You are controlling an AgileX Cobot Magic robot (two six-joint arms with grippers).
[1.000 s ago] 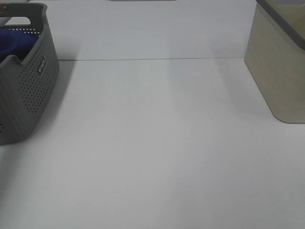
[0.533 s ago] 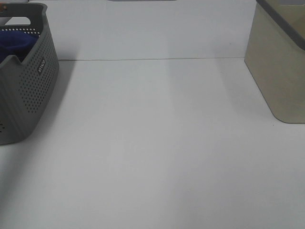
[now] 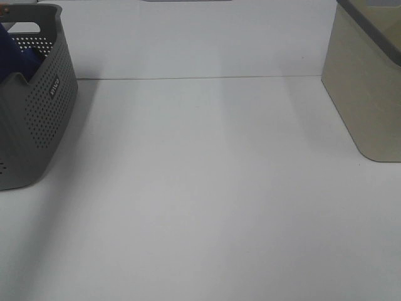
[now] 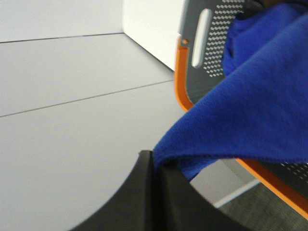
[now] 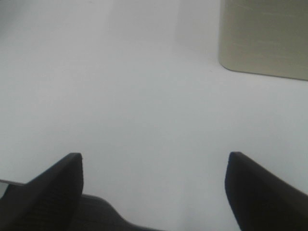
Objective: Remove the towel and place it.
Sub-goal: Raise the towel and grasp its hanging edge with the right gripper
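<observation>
The royal-blue towel (image 3: 14, 49) shows only as a strip rising out of the grey perforated basket (image 3: 37, 119) at the far left of the exterior view. In the left wrist view my left gripper (image 4: 156, 166) is shut on an edge of the towel (image 4: 250, 115), which stretches taut from the jaws up over the basket's orange-edged wall (image 4: 211, 43). The white tag is hidden. My right gripper (image 5: 154, 166) is open and empty over the bare white table (image 5: 134, 96). Neither gripper shows in the exterior view.
A beige bin (image 3: 366, 88) with a dark rim stands at the back right; it also shows in the right wrist view (image 5: 264, 36). The white table (image 3: 207, 188) lies between basket and bin. The basket stands at the table's left edge.
The towel in the basket has risen from a low heap into a taut strip pulled up and off to the left. The right gripper's side shows no change.
</observation>
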